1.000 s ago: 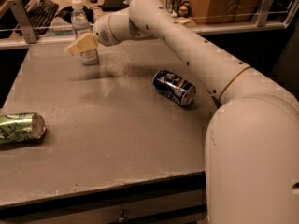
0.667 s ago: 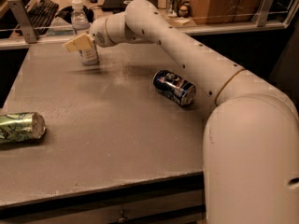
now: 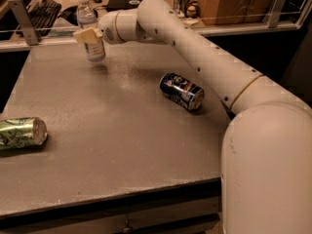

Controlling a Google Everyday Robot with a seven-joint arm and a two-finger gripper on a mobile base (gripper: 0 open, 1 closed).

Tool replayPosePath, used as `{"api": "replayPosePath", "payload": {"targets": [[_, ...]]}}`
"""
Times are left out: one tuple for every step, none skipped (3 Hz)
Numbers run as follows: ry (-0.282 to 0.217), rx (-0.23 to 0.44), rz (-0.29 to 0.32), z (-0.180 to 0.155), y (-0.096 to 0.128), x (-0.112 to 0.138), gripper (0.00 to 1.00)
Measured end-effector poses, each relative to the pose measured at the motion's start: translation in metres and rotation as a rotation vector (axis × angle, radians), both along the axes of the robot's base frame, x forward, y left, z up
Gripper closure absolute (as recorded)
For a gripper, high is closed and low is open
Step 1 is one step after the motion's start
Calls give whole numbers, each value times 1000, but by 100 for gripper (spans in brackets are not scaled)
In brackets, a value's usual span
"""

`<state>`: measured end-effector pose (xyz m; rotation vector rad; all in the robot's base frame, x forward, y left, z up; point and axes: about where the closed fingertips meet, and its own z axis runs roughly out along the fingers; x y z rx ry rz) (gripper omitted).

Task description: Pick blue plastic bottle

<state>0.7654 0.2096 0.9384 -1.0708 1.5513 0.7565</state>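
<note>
The blue plastic bottle (image 3: 88,16), clear with a white cap and a white-and-blue label, is upright at the far left of the grey table (image 3: 122,150). My gripper (image 3: 92,37) reaches in from the right and is shut around the bottle's middle. One cream finger (image 3: 85,34) crosses the front of the label. The bottle's base hangs just above the tabletop, with its shadow beneath it. The rest of my white arm (image 3: 209,57) stretches back across the right side of the table.
A blue soda can (image 3: 182,91) lies on its side in the middle right. A green can (image 3: 22,132) lies at the left edge. A metal rail post (image 3: 20,19) and a keyboard (image 3: 43,9) stand behind the table.
My gripper and the bottle have risen slightly together; the bottle's base has come off the table. Both cans are unmoved.
</note>
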Motion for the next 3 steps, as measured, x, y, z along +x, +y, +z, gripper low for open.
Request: {"api": "replayPosePath", "payload": {"targets": [[-47,42,50,34,-23,-16,96],[-110,60,139,71,-45,-49,100],[-108,53,154,67,-42,-52,100]]}}
